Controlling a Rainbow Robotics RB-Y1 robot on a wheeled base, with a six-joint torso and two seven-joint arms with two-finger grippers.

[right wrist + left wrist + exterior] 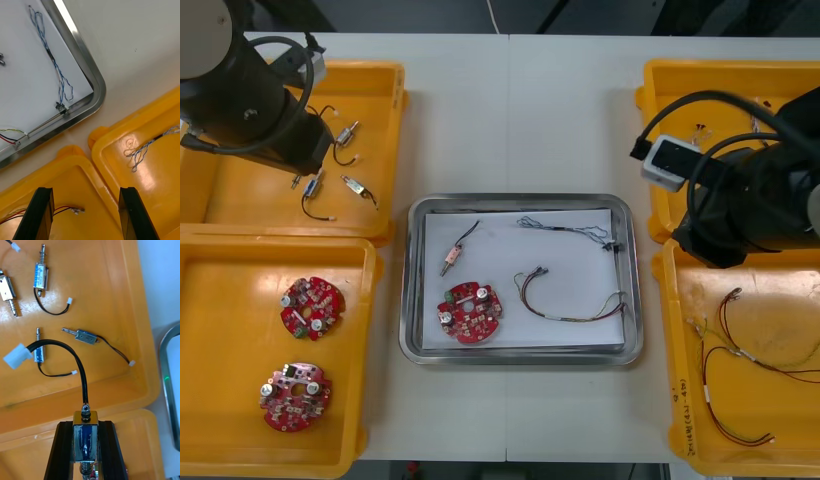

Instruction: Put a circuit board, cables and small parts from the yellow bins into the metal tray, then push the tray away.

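My left gripper [85, 425] is shut on a small metal part [85, 440] with a black lead and a white plug, held above the far left yellow bin [123, 296], where several more small metal parts [87, 336] lie. The left arm [250, 100] hangs over that bin. My right gripper [84, 195] stands open with nothing between its fingers, over the corner where the two right bins [677, 262] meet. The metal tray [520, 203] holds a red circuit board [471, 312], a small part [452, 258], a blue and white cable [565, 229] and a red and yellow cable [570, 312].
Two more circuit boards [311, 307] lie in the near left bin [240, 245]. Red and yellow cables [740, 360] fill the near right bin. A blue and white cable [144, 150] lies in the far right bin. The tray's corner [95, 97] is close beyond the right fingers.
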